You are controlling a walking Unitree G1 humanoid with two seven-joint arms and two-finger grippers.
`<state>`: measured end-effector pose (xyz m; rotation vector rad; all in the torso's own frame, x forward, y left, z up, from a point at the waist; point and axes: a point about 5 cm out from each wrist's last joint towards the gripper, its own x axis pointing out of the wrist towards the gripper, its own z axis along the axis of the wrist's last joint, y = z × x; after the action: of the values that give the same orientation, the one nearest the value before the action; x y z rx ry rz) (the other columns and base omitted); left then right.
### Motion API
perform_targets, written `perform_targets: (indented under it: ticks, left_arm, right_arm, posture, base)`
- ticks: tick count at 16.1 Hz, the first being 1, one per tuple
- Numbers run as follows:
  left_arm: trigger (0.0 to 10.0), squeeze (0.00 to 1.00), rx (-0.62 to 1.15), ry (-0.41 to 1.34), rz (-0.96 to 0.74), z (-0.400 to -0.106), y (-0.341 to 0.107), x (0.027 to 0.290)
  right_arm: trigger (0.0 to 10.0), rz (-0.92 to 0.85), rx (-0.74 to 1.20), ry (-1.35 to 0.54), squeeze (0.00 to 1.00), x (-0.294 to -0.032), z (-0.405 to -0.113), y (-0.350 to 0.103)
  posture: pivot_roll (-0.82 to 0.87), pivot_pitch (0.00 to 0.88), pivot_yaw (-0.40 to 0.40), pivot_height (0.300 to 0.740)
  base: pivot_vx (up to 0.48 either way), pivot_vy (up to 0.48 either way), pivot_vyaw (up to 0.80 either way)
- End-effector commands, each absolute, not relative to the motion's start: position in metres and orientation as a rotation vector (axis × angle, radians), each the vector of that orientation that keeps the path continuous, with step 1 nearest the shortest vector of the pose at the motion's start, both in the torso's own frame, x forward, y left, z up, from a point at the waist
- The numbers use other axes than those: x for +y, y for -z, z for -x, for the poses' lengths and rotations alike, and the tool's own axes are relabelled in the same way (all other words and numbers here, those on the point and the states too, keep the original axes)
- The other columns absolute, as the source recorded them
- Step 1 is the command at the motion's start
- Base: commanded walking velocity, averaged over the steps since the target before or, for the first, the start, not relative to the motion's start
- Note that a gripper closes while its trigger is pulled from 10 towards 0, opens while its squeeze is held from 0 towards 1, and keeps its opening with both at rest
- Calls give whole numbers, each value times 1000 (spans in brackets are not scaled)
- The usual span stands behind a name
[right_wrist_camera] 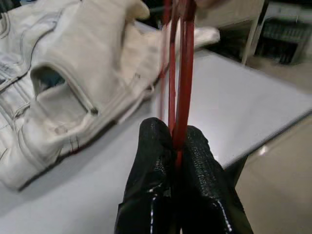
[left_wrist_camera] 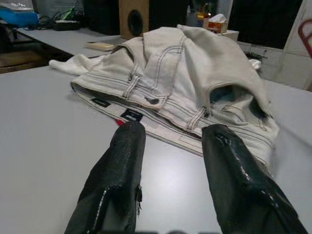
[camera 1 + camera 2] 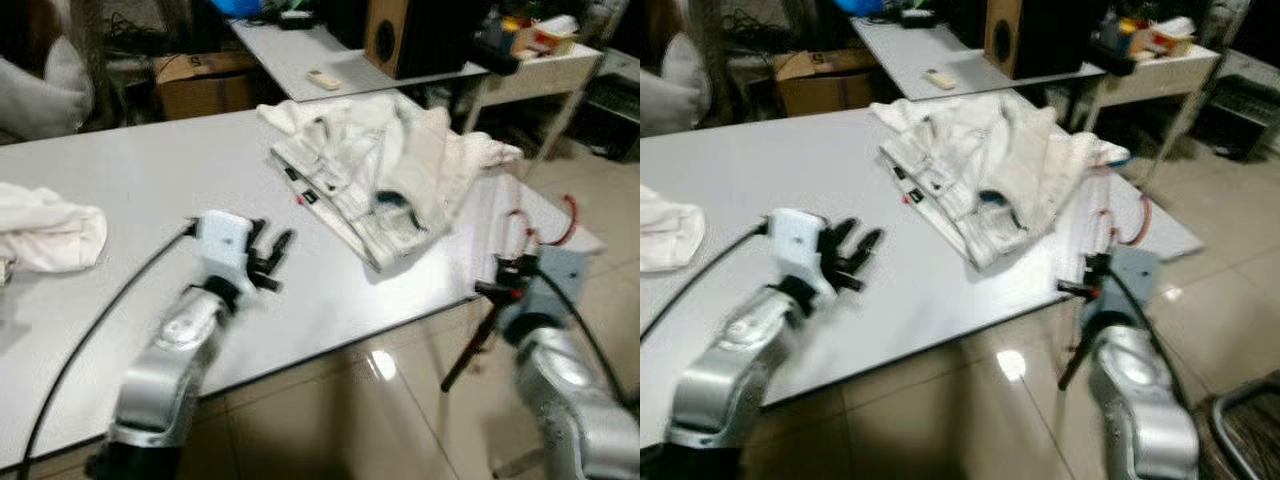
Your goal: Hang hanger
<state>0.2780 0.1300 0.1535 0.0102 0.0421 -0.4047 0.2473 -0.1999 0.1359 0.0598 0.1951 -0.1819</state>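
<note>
The right gripper [image 1: 178, 146] pinches the red hanger [image 1: 179, 73] tight at the table [image 3: 150, 180] edge near 4 o'clock so it won't drop, while the left gripper [image 2: 170, 161] waits spread apart, facing the white pants [image 3: 380, 180] at 1 o'clock.

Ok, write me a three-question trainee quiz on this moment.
1. True or false: the right tool is shut on the red hanger.
2. What lies ahead of the open left tool on the white table? A) pale jeans B) a plate C) a book
3. Fill in: the crumpled white cloth lies at the table's ____ side.

Key: 1 true; 2 A, the pale jeans; 3 left.
</note>
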Motion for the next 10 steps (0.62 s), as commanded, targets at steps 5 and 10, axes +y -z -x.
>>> perform_targets:
  ticks: [5, 10]
  left_arm:
    - [10000, 0, 24, 367, -14, -280, -156, 135]
    - [10000, 0, 25, 351, -10, -280, -153, 138]
  right_arm:
    - [10000, -9, 152, 100, 0, -197, -253, -148]
    - [10000, -71, 118, 35, 0, -189, -252, -154]
  posture:
    - [-135, 0, -48, 727]
    - [-146, 0, -39, 727]
  base:
    - [252, 0, 0]
    - [253, 0, 0]
